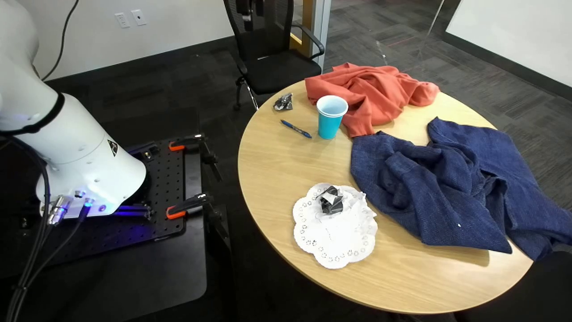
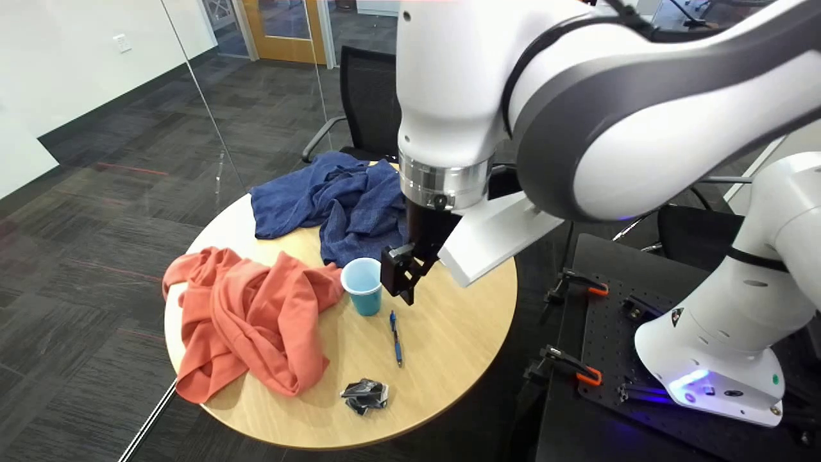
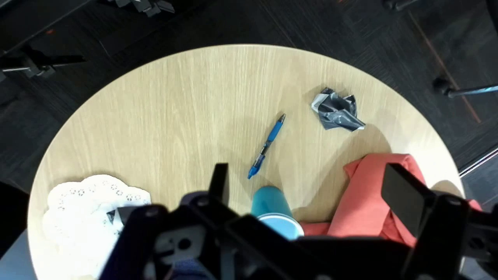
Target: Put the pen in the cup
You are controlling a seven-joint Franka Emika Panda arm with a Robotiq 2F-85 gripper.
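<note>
The blue pen [image 1: 296,128] lies flat on the round wooden table beside the cup; it also shows in an exterior view [image 2: 396,339] and in the wrist view [image 3: 266,147]. The light-blue cup [image 1: 329,126] stands upright next to it, also visible in an exterior view [image 2: 365,300]. In the wrist view, the cup [image 3: 269,202] is partly hidden behind the gripper. My gripper [image 3: 307,175] is open, with its fingers wide apart and nothing between them. It hangs above the table, and in an exterior view the gripper [image 2: 403,274] appears near the cup.
A red cloth [image 1: 371,94] lies beside the cup. A dark blue cloth [image 1: 438,188] covers the table's far side. A crumpled black wrapper [image 3: 337,111] lies near the pen. A white doily [image 1: 333,243] bears another black crumpled piece [image 1: 331,203].
</note>
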